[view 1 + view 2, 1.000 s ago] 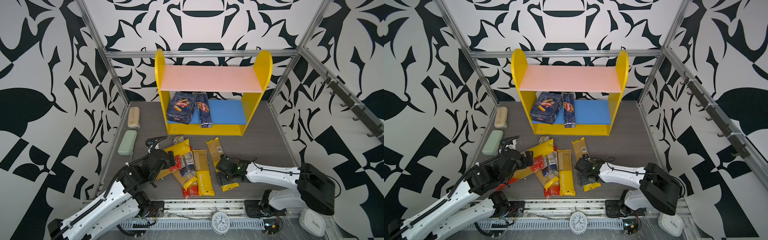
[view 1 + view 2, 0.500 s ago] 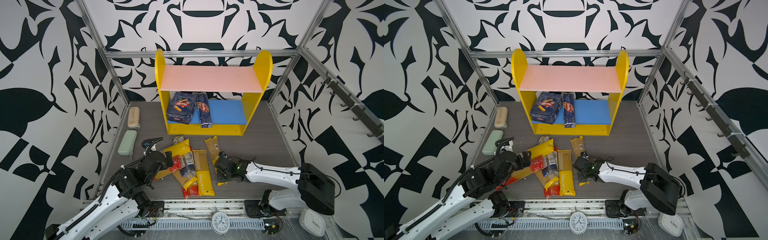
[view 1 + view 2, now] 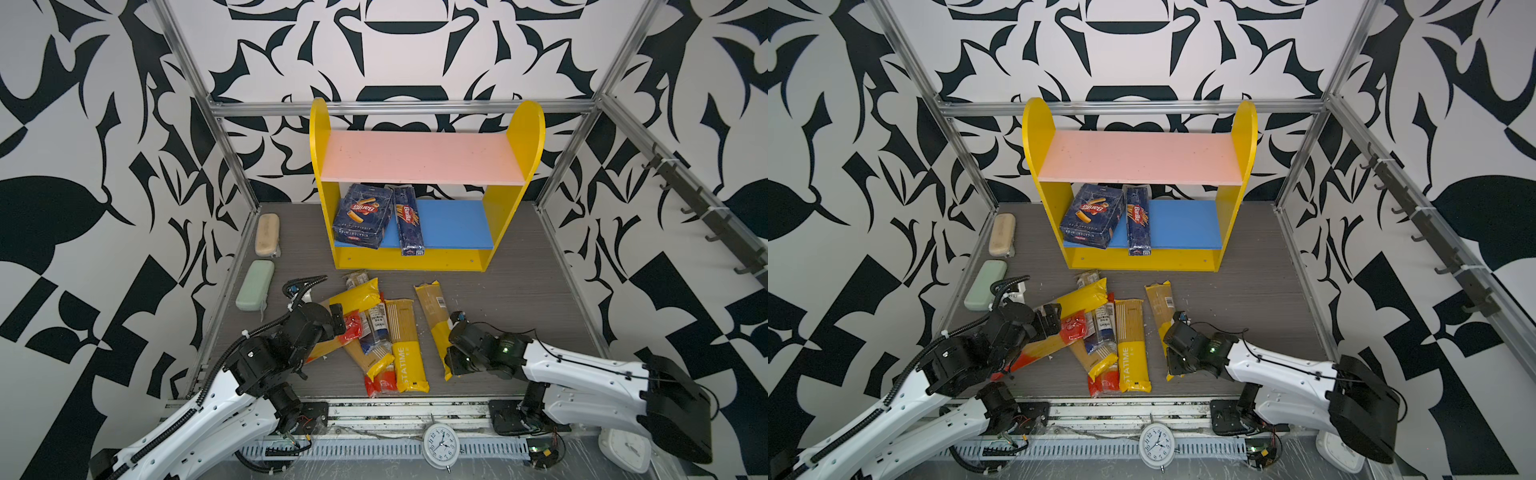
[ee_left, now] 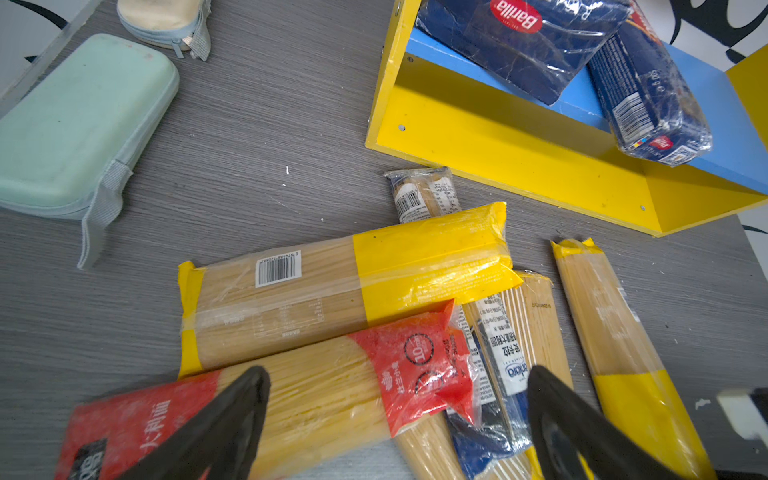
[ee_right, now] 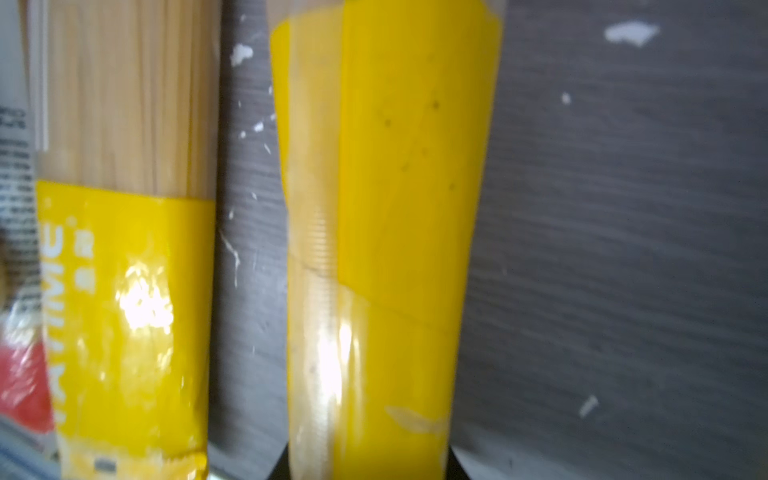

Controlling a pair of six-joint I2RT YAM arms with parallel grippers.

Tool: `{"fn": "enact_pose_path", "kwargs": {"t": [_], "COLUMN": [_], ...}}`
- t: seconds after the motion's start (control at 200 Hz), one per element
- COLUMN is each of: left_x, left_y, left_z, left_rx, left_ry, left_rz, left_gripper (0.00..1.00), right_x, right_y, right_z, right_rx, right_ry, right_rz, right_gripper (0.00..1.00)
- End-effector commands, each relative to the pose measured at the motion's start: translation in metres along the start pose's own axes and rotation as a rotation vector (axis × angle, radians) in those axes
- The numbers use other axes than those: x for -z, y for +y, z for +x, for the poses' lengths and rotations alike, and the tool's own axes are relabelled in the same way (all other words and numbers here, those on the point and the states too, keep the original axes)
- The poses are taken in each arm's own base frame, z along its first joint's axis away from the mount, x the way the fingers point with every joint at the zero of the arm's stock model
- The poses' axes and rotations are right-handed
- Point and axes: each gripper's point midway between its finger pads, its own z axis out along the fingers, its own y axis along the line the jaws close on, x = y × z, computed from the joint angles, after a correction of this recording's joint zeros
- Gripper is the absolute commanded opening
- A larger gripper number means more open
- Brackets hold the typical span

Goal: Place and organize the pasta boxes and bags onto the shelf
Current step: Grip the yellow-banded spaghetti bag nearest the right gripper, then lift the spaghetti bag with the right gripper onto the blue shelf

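And here's the shelf (image 3: 424, 261), standing at the back of the table (image 3: 532, 299). On the left part of its lower board (image 3: 453, 224) lies the rigatoni box (image 3: 363, 216), with the spaghetti box (image 3: 409, 220) just beside it on the right, near end over the board's front edge. In front of the shelf the heap of bags (image 3: 374, 332) lies criss-crossed, a lone bag (image 3: 430, 301) just right of it, while by the left edge the far case (image 3: 267, 235) sits behind the near case (image 3: 255, 284).

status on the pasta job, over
Right gripper shut on yellow-ended bag. Left gripper open over red-ended bag. Both Barilla boxes on blue shelf board. Other bags piled, overlapping.
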Motion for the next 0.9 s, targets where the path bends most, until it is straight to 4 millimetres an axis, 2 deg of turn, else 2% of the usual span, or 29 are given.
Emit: {"fn": "enact_pose_path", "kwargs": {"t": [0.0, 0.53, 0.895], "left_x": [0.004, -0.001, -0.004], "left_y": [0.002, -0.009, -0.010], "left_z": [-0.006, -0.014, -0.013], "left_rx": [0.011, 0.005, 0.000], "left_ry": [-0.007, -0.004, -0.005], "left_rz": [-0.024, -0.034, -0.038], "left_gripper": [0.99, 0.99, 0.99], "right_x": [0.025, 0.092, 0.142], "right_y": [0.015, 0.010, 0.026], "right_z": [-0.026, -0.045, -0.085], "right_rx": [-0.032, -0.038, 0.032], "right_ry": [-0.134, -0.305, -0.443], "right_rz": [-0.095, -0.170, -0.147], "right_gripper": [0.16, 0.14, 0.15]}}
